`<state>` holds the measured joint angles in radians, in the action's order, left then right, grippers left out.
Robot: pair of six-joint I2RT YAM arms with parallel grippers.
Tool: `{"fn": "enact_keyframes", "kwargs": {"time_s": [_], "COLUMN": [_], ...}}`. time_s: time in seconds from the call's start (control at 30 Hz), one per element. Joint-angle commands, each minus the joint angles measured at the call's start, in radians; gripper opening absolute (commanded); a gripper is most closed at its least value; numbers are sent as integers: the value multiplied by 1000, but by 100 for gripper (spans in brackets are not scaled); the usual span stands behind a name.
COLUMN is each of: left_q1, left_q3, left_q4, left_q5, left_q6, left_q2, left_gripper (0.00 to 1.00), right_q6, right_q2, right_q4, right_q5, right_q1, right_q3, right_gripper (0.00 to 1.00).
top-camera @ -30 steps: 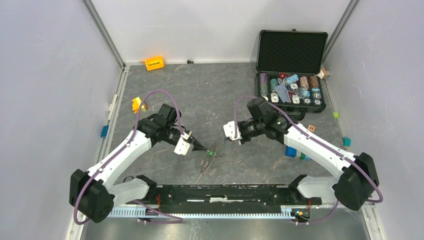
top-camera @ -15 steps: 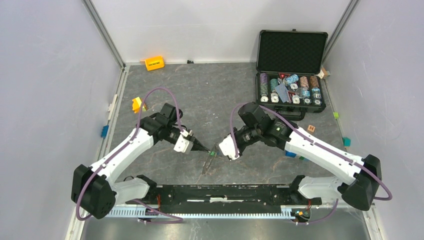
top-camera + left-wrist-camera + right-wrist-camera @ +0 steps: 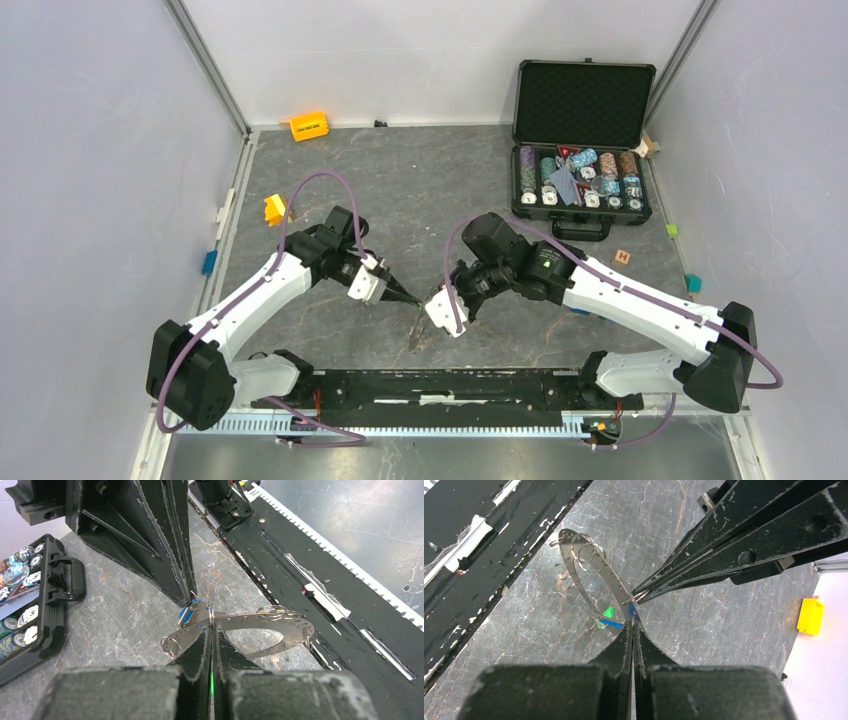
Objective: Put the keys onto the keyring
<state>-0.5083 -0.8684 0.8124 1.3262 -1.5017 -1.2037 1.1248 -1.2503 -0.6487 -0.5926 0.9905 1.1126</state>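
Keyring [image 3: 240,622] is held on edge in the air above the table's [image 3: 420,190] centre, its long axis running roughly near to far. Left gripper [image 3: 211,630] is closed on the far rim, and right gripper [image 3: 632,624] is clamped on the blue key [image 3: 611,623].

keyring [image 3: 240,622] at centre, case [image 3: 583,100] behind it, rightward

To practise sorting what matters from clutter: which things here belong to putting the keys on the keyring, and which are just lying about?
Belong to the job:
keyring
blue key
green key
left hand
right hand

Just lying about:
poker chip case
orange block
yellow block
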Motion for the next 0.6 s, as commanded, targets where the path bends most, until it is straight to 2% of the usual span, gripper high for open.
{"fn": "enact_keyframes", "kwargs": {"time_s": [0.0, 0.57], "left_q1": [-4, -5], "left_q3": [-21, -31], "left_q4": [-18, -18], "left_q5": [73, 48], "left_q6": [-14, -3], "left_q2": [0, -10], "left_gripper": [2, 2], "right_q6": [54, 23], "right_q2": [0, -3], "right_q4": [-22, -17], "right_q5": [23, 4], "right_q1": [18, 37], "right_q3": [37, 62], "right_gripper": [0, 0]}}
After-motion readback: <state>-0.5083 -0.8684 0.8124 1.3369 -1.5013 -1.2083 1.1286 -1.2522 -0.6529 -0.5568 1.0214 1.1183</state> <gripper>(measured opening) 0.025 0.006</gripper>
